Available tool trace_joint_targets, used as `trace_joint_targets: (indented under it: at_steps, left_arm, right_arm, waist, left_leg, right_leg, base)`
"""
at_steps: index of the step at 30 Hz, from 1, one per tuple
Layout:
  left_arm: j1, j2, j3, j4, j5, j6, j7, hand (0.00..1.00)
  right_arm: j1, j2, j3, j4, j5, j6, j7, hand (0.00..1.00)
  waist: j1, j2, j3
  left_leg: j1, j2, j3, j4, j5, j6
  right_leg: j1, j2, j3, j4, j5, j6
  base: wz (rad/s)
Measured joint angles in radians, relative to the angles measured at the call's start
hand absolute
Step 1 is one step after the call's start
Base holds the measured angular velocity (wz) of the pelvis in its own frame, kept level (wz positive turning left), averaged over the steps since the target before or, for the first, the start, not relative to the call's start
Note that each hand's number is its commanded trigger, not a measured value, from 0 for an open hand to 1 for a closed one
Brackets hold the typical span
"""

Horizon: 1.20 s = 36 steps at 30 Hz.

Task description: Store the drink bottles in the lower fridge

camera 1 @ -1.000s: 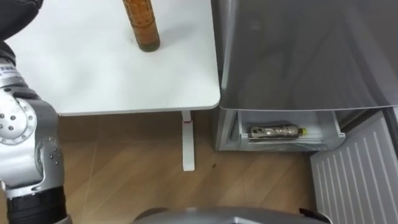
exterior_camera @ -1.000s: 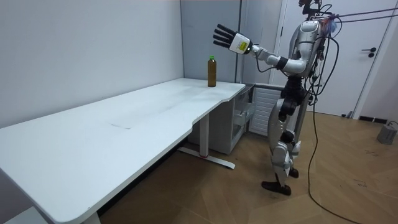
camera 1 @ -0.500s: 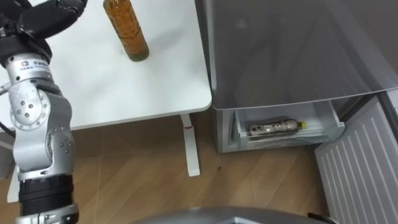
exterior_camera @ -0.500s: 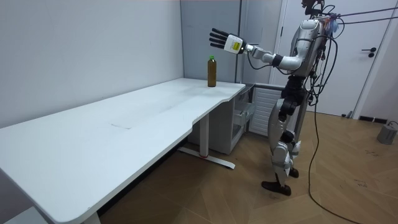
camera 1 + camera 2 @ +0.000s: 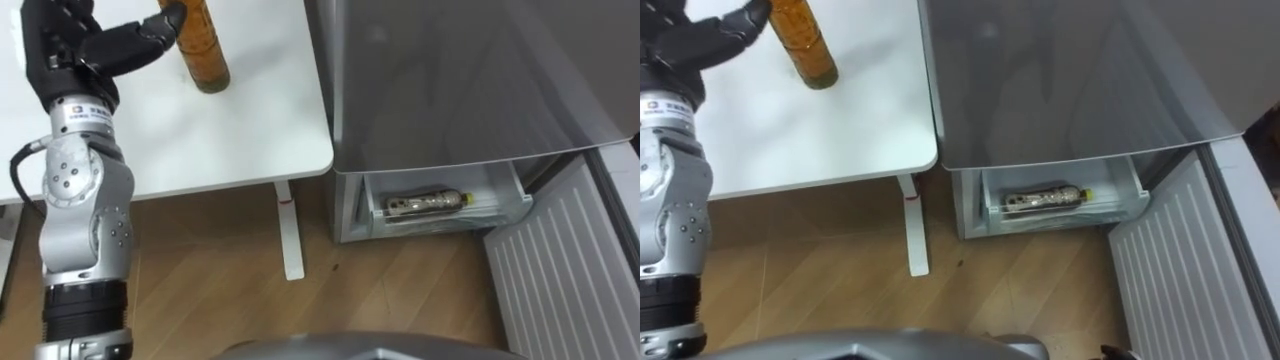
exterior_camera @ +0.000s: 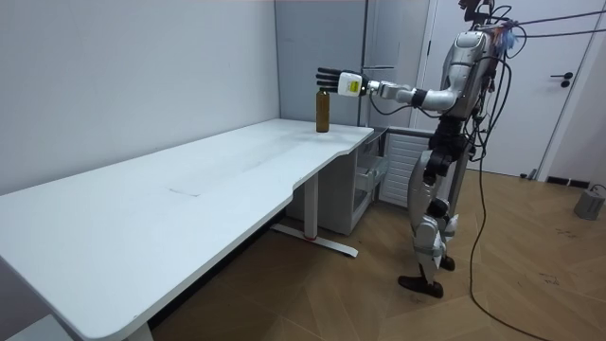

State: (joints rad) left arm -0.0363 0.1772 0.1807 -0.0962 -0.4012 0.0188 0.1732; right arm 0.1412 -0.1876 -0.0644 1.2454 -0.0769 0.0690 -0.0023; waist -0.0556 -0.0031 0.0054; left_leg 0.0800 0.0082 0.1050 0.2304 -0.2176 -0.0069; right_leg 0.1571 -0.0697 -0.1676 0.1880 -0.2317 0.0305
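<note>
Left hand (image 5: 75,50) had dropped level with the amber bottle (image 5: 203,50), upright on the table (image 5: 200,140) at the hand's 3 o'clock. Fingers (image 5: 50,30) released, spread; thumb just reaching it. Grasp judged imminent. Second bottle (image 5: 428,203) lay in the fridge drawer (image 5: 450,224).

The white table (image 6: 170,204) stands against the grey wall (image 6: 123,76) on 1 visible white leg (image 5: 288,232); wooden floor (image 5: 200,290) lies below it, a white door (image 6: 578,123) well beyond.

Bright even light, soft sheen on fridge (image 5: 450,80)
</note>
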Motion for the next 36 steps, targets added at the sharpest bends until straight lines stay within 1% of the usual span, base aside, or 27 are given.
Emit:
trace_joint_targets:
  at_steps: [2,4,5,11,13,17,21,26,31,36]
  left_arm:
    - [0.0,0.0,-0.001,0.0,-0.001,0.001,-0.011,0.0]
    - [0.0,0.0,-0.001,0.0,-0.001,0.004,-0.017,0.0]
    - [0.0,0.0,-0.001,0.0,-0.001,0.004,-0.018,0.0]
    - [0.0,0.0,-0.001,0.007,-0.001,0.005,-0.047,0.0]
    - [0.0,0.0,-0.001,0.04,0.0,0.005,-0.057,0.0]
    - [0.0,0.0,-0.001,0.072,0.0,0.007,-0.057,0.0]
    - [0.0,0.0,-0.013,0.107,0.0,0.007,-0.057,0.0]
    - [0.0,0.0,-0.028,0.15,0.0,0.008,-0.047,0.0]
    - [0.0,0.0,-0.028,0.197,0.0,0.009,-0.024,0.0]
    - [0.0,0.0,-0.028,0.197,0.001,0.012,-0.015,0.0]
  right_arm:
    - [0.0,0.0,0.0,-0.001,-0.011,0.006,0.0,0.0]
    - [0.001,0.0,0.0,-0.001,-0.016,0.018,0.0,0.0]
    - [0.001,0.0,0.0,-0.001,-0.017,0.02,0.0,0.0]
    - [-0.002,0.0,0.0,-0.002,-0.037,0.019,0.001,0.0]
    - [-0.001,0.0,0.0,-0.001,-0.053,0.02,-0.002,0.0]
    - [0.001,0.0,0.0,0.0,-0.059,0.022,-0.009,0.0]
    - [0.0,0.0,0.003,-0.001,-0.057,0.033,-0.01,0.0]
    - [0.0,0.001,0.003,-0.001,-0.057,0.033,-0.013,0.0]
    - [0.013,0.002,0.003,-0.004,-0.06,0.038,-0.016,0.0]
    - [0.018,0.003,0.003,-0.006,-0.06,0.042,-0.008,0.0]
  waist:
    - [-0.004,0.006,0.0]
    - [-0.008,0.011,-0.0019]
    - [-0.009,0.008,-0.0005]
    - [-0.017,0.004,0.0002]
    - [-0.019,0.003,0.0007]
    - [-0.021,0.002,0.0008]
    - [-0.021,-0.003,-0.0011]
    - [-0.023,-0.001,-0.0014]
    - [-0.023,-0.001,-0.0013]
    - [-0.025,0.0,-0.0004]
  left_leg:
    - [0.0,0.001,0.0,-0.001,0.0,0.0]
    - [0.001,0.001,0.0,-0.003,0.0,0.0]
    - [0.001,0.001,0.0,-0.004,0.0,0.0]
    - [0.003,0.001,0.002,-0.005,0.0,0.0]
    - [0.003,0.001,0.003,-0.005,0.0,0.0]
    - [0.001,0.001,0.004,-0.004,0.0,0.0]
    - [0.001,0.0,0.006,-0.003,0.0,0.0]
    - [0.003,0.001,0.007,-0.005,0.0,0.0]
    - [0.003,0.001,0.016,-0.009,0.0,0.0]
    - [0.003,0.003,0.028,-0.01,0.0,0.0]
  right_leg:
    - [-0.001,0.001,0.0,0.0,0.0,0.0]
    - [-0.001,0.001,0.0,0.0,0.0,0.0]
    - [-0.001,0.001,0.0,0.0,0.0,0.0]
    - [-0.003,0.001,0.001,0.0,0.0,0.0]
    - [-0.003,0.001,0.002,0.0,0.0,0.0]
    - [-0.005,0.001,0.003,0.0,0.0,0.0]
    - [-0.004,0.0,0.004,-0.001,0.0,0.0]
    - [-0.004,0.001,0.006,-0.001,0.0,0.0]
    - [-0.011,0.001,0.023,0.001,0.0,0.0]
    - [-0.019,0.002,0.036,0.008,0.0,0.0]
  base:
    - [0.0]
    - [0.0]
    - [0.0]
    - [0.0]
    - [0.0]
    - [0.0]
    - [0.0]
    - [0.0]
    - [-0.04]
    - [-0.08]
